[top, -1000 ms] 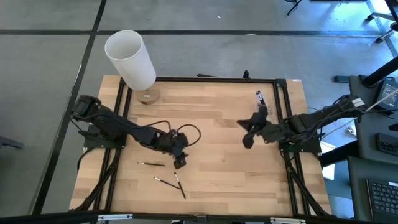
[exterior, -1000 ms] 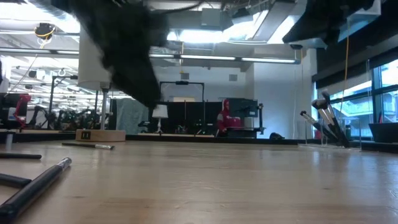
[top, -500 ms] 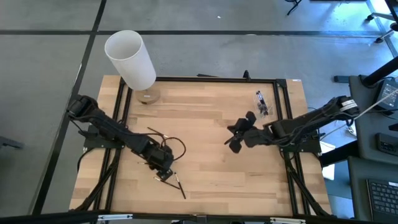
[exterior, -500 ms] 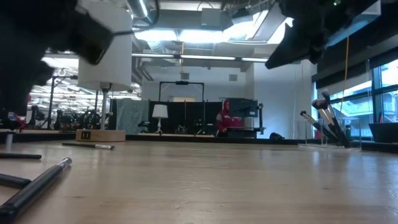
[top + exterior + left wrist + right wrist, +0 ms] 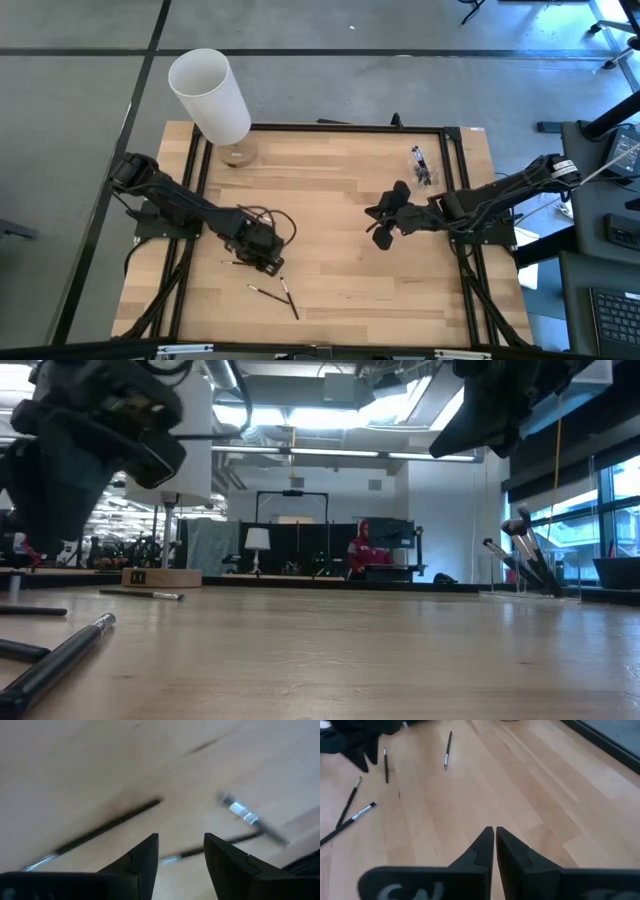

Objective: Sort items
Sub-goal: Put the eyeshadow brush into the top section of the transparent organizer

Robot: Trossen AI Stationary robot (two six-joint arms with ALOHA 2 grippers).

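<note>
High view: a pale, plank-grained wooden surface (image 5: pixel 330 200) framed by thin black rails. In the lower left of the frame, the left gripper (image 5: pixel 268 262) hangs low over loose makeup brushes (image 5: pixel 288 296), slim dark rods lying flat; 2 cross in a V just below it, and another (image 5: pixel 238 263) pokes out at its left side. The left wrist view shows its wedge-shaped jaws parted with nothing between them, above a long dark-handled brush (image 5: pixel 107 825) and one with a shiny metal ferrule (image 5: pixel 245 815). The right gripper (image 5: pixel 381 232) hovers at centre right, jaws pressed together and empty. More brushes (image 5: pixel 421 166) sit bundled in the upper right. A smooth white cylinder (image 5: pixel 210 95) stands on a round wooden base at upper left.
</note>
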